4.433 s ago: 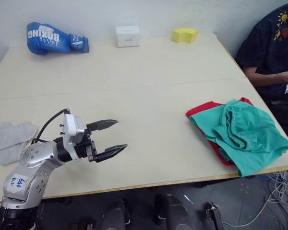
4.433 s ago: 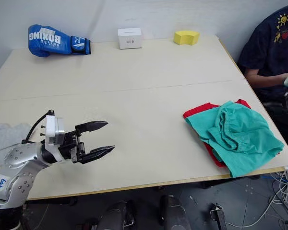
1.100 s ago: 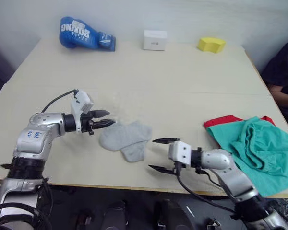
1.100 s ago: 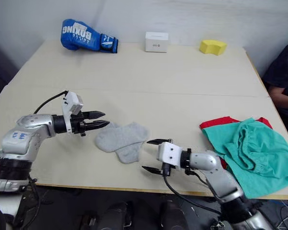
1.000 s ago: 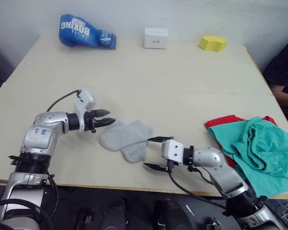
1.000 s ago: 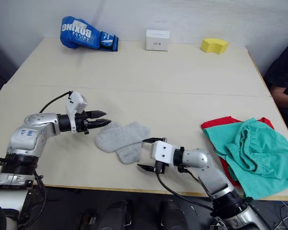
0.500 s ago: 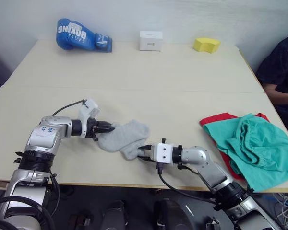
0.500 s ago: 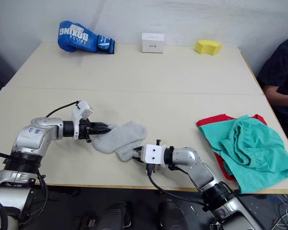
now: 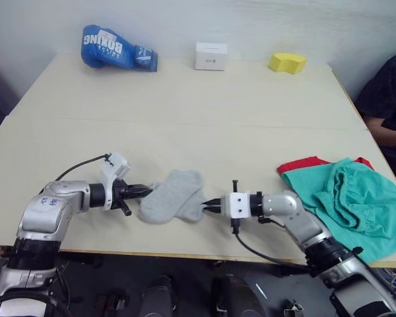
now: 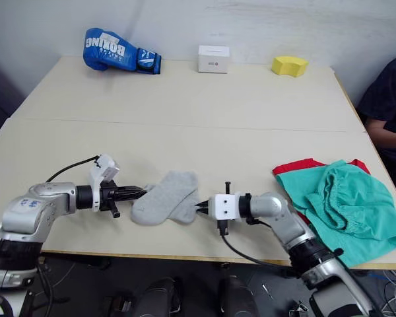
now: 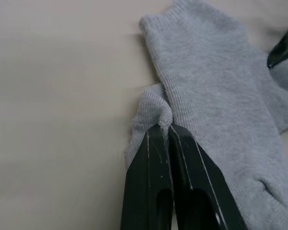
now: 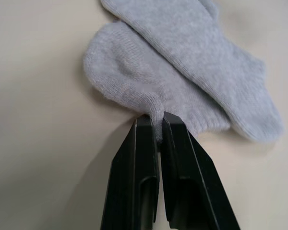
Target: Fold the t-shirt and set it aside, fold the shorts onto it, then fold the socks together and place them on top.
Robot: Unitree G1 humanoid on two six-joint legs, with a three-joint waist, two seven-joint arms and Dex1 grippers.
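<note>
Lying overlapped on the tabletop (image 9: pixel 204 112) near its front edge, the socks (image 9: pixel 173 196) are pinched at opposite ends by the left hand (image 9: pixel 148 190) and right hand (image 9: pixel 208 206).

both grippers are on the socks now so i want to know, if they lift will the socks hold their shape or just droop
Probably droop: the socks are thin grey knit, and the cloth bunches where the left gripper pinches it. The right gripper holds only an edge, so the middle would likely sag between the two. They look light; the overlapping pair may slide apart, since each pinch seems to catch one layer.
</note>
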